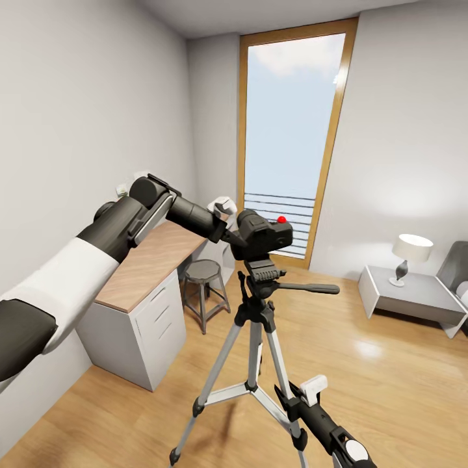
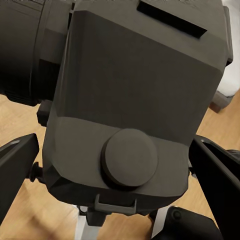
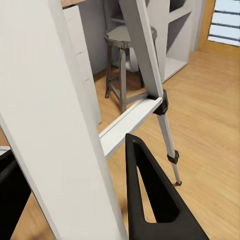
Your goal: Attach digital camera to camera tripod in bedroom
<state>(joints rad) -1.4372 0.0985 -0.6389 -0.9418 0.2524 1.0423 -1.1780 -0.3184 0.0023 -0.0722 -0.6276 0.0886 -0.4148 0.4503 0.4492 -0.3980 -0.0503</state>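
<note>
Right gripper (image 1: pixel 294 398) closed around a camera tripod (image 1: pixel 260 312) leg | left gripper (image 1: pixel 229 235) clamps the digital camera (image 1: pixel 263 237) just above the tripod's head

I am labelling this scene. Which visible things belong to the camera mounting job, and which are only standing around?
Job: digital camera, camera tripod, left gripper at the camera, right gripper at a tripod leg.
Standing around: desk, stool, table lamp, low table.

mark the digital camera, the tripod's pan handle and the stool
digital camera (image 1: pixel 263 235), head view, front of its black body under the red button.
pan handle (image 1: pixel 312 287), head view, middle of the long black bar.
stool (image 1: pixel 203 269), head view, round grey seat.
</note>
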